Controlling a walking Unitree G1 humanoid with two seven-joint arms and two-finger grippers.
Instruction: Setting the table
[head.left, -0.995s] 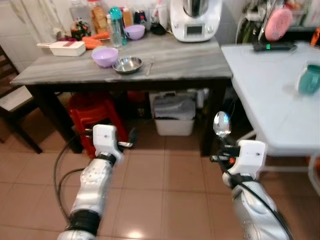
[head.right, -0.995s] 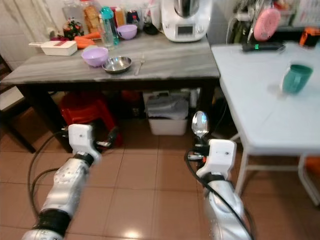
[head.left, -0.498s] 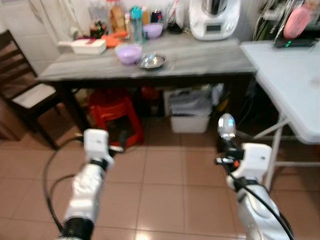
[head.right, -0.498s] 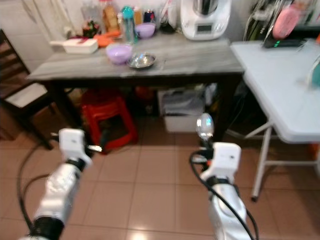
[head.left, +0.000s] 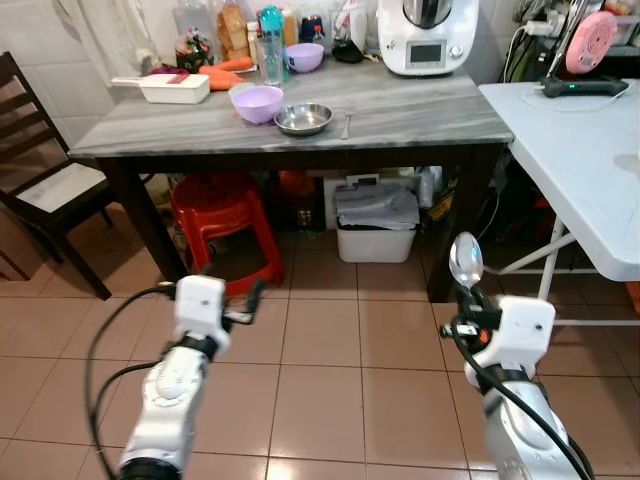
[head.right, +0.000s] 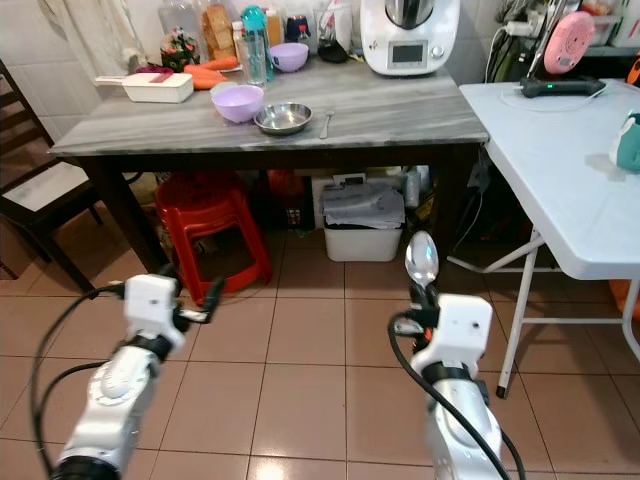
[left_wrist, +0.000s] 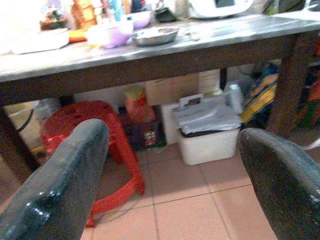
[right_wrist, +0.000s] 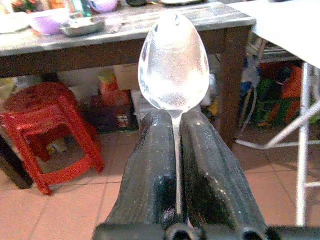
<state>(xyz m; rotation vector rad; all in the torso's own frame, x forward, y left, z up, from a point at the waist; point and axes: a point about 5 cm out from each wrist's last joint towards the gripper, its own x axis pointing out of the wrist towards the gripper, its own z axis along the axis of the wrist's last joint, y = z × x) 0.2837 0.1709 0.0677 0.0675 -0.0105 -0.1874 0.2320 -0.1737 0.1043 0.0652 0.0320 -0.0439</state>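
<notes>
Transit phase of table setting. The right gripper is clamped on the stem of a spoon, its two black fingers pressed together with the bowl of the spoon standing upright just beyond the fingertips. The left gripper carries nothing; its fingers are spread wide apart, and it is held out over the tiled floor at about the same height as the right.

Ahead of both grippers stands the grey table, well apart from them. On its top, ahead of the left gripper, sit a purple bowl and, just beside it, a steel bowl, with a fork lying just to the right of the steel bowl. A white table lies to the right of the right gripper.

The step in hand appears to be carrying the spoon to the place setting. The next move probably calls for closing the distance, keeping the right gripper above the tabletop, and laying the spoon flat beside the steel bowl.
</notes>
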